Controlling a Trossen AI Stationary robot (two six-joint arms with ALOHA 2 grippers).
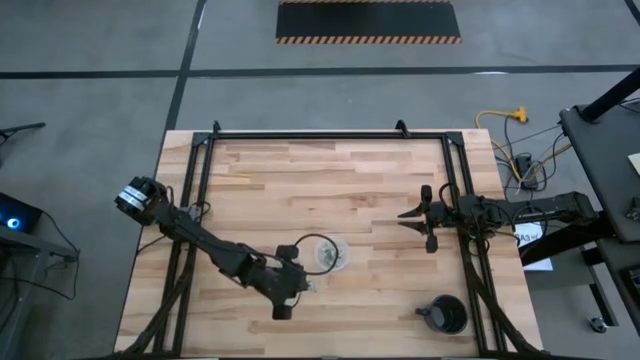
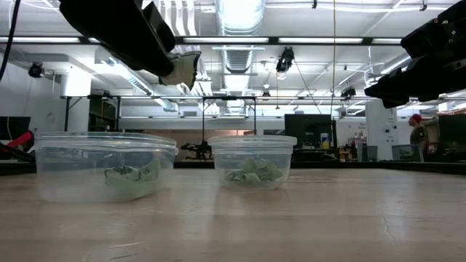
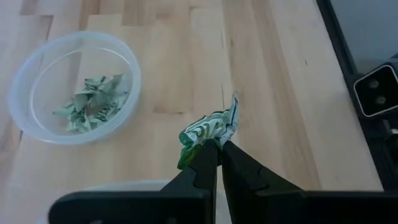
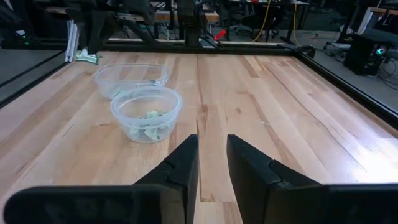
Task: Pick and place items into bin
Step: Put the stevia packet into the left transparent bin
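— Wrapper (image 3: 208, 132), crumpled, green and silvery: where is it sitting?

— The left gripper (image 3: 217, 149) is pinching it between closed fingers above the wooden table (image 1: 300, 180), near the front edge, just beside two clear containers (image 2: 251, 161) holding more pieces.

— The right gripper (image 4: 211, 163)?

— Hanging by the right edge, fingers apart, gripping nothing.

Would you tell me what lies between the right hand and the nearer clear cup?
Only bare wooden tabletop: the right wrist view shows nothing between the right hand and the nearer clear cup.
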